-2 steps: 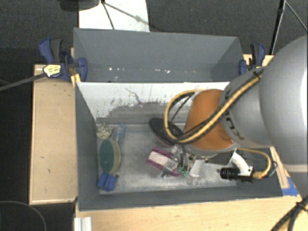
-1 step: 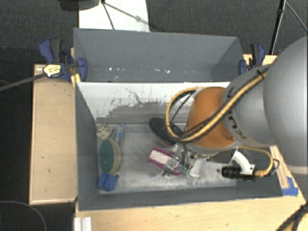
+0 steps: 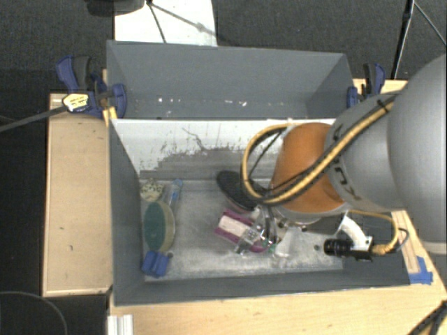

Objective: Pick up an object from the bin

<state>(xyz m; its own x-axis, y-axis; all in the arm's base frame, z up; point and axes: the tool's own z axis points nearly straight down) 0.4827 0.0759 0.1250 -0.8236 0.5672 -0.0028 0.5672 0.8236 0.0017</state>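
Reaches in from the right with the wrist bent steeply down, under a rounded, glossy orange cover (image 3: 304, 173) ringed by looping yellow-and-black cables (image 3: 260, 149). Holds the gripper (image 3: 260, 237) low over the floor of the grey metal bin (image 3: 223, 75), right of centre and near the front wall. Meets there a small purple-and-white packet (image 3: 232, 227) — flat, boxy, lying just left of the gripper and seemingly touching it. Cannot tell whether the jaws are spread, pressed together or pinching the packet: blurs into a tangle of shiny metal bits at that spot. Shows a dull, scuffed floor, streaked with whitish scratches. Just behind the packet, finds a dark, smooth oval thing (image 3: 230, 185), partly hidden by the cable loop and the cover. Well apart, along the left wall, finds a flat green oval pad (image 3: 158, 227) with blue pieces at its near and far ends — hard to make out what kind of thing.
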